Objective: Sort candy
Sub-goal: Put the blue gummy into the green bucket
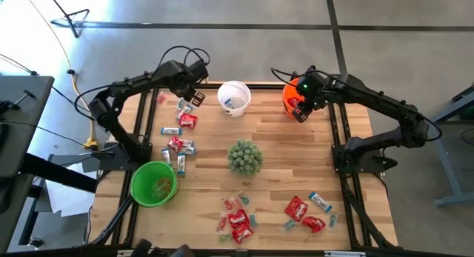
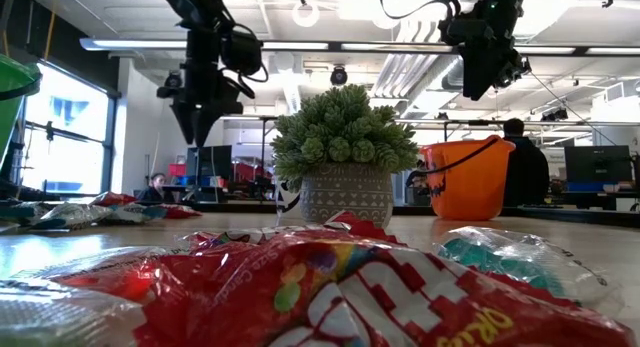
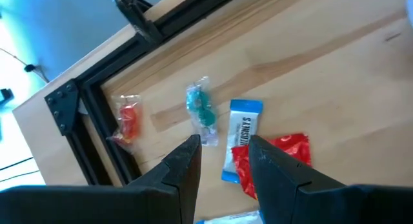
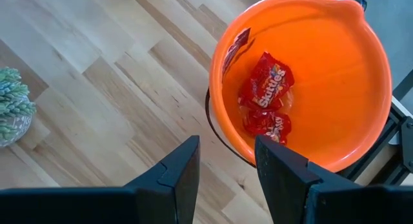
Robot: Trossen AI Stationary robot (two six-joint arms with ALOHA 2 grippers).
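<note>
Candy lies in loose groups on the wooden table: one at the far left (image 1: 180,131), others at the near edge (image 1: 237,220) and near right (image 1: 305,211). My left gripper (image 1: 194,95) hangs open and empty above the far-left group. Below it in the left wrist view lie a blue-and-white wrapper (image 3: 242,137), a red packet (image 3: 287,153), a teal piece (image 3: 201,108) and an orange-red piece (image 3: 129,117). My right gripper (image 4: 226,159) hangs open and empty over the near rim of the orange bucket (image 4: 322,75), which holds red packets (image 4: 268,88).
A white bucket (image 1: 234,98) stands at the far middle and a green bucket (image 1: 154,184) at the near left. A small spiky green plant in a pot (image 1: 244,157) stands mid-table. Black frame rails (image 3: 97,108) run along the table's edges.
</note>
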